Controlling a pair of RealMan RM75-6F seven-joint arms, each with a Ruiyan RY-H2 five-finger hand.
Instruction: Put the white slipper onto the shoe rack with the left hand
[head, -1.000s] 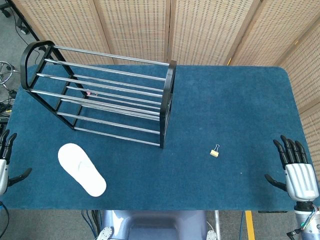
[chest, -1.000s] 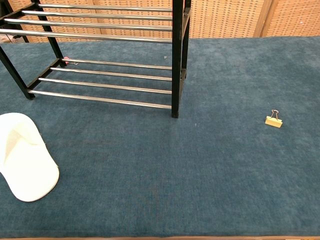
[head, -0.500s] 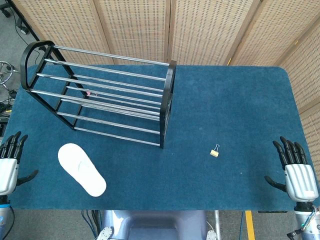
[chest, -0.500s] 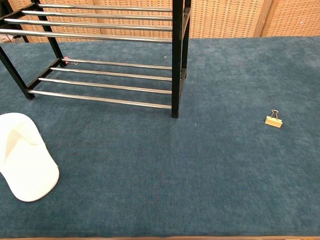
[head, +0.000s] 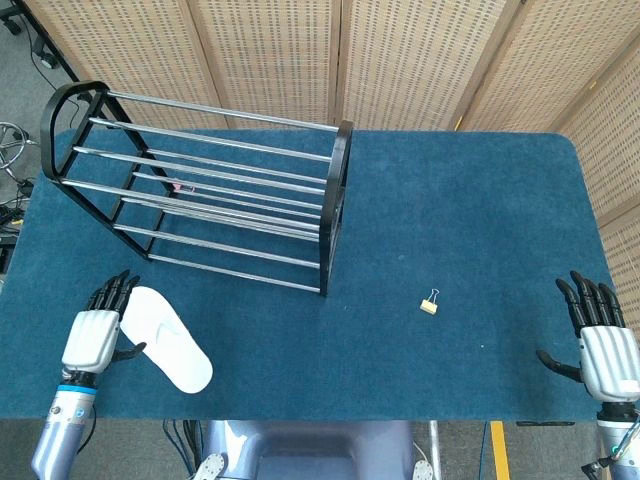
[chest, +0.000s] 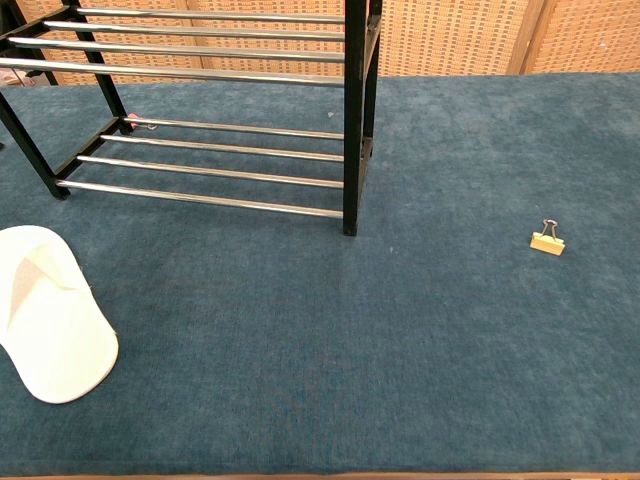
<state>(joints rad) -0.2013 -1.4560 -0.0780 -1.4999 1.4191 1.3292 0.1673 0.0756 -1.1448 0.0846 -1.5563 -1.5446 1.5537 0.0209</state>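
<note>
The white slipper (head: 170, 342) (chest: 50, 315) lies flat on the blue table near its front left corner, heel toward the front. My left hand (head: 95, 335) hovers just left of the slipper's toe end, fingers spread and empty; its shadow falls on the slipper in the chest view. The black shoe rack (head: 200, 190) (chest: 210, 110) with chrome bars stands behind the slipper at the back left. At the table's front right edge my right hand (head: 600, 345) is open, holding nothing. Of my hands, only a left fingertip shows in the chest view.
A small binder clip (head: 430, 303) (chest: 547, 240) lies on the blue table (head: 460, 220) right of centre. Woven folding screens (head: 400, 60) stand behind the table.
My left hand has moved in from the table's left edge to right beside the slipper's toe. The right hand has barely moved. Slipper, rack and clip are unmoved.
</note>
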